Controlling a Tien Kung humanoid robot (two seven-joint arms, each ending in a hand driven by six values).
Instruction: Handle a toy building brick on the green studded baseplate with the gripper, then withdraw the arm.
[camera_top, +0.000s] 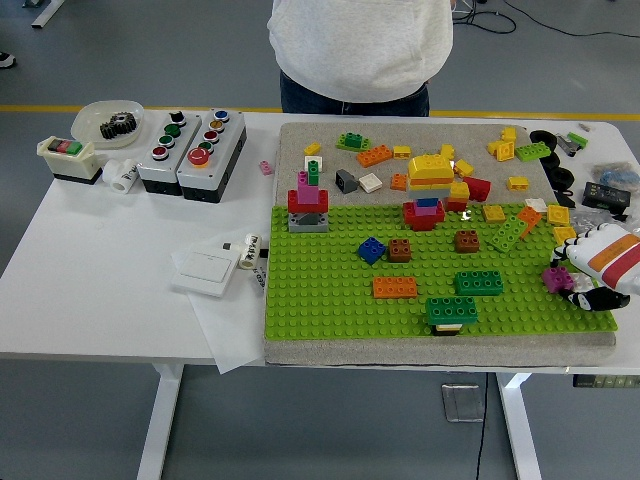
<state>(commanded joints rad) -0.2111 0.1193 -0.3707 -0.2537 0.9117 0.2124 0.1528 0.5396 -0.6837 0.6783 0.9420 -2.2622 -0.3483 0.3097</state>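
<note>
Robot hand (592, 270), right: white shell with an orange stripe and black fingers, entering at the right edge of the green studded baseplate (330, 300). Fingers curled around a small purple brick (557, 278), which sits at the plate's right margin; whether the brick is seated on the studs or lifted just clear of them cannot be told. Judged step: the handling grasp, with the withdrawal not yet made. The left arm is out of view.

Baseplate: lies on a grey mat (300, 150) that extends behind it as a holding area, presumably so loose stock stays off the build surface.

On the plate, nearest the hand outward: lime strip brick (507, 234), tilted; long dark green brick (479, 283); dark green brick stacked on a yellow piece (451, 311) at the front edge; brown brick (466, 240); orange brick (394, 287); second brown brick (399, 250) just beside a blue brick (371, 250); red assembly with a blue cap (423, 213); a stacked tower on a grey base (307, 203) at the plate's rear left corner.

On the mat behind: assorted yellow, orange, green and red loose bricks.

Bench (110, 280), white: two push-button control boxes (192, 148), a dish holding a dark gear (108, 122), a white flat box on paper (206, 268).

Far side: a person in a light top (360, 45), standing; hands not visible.
</note>
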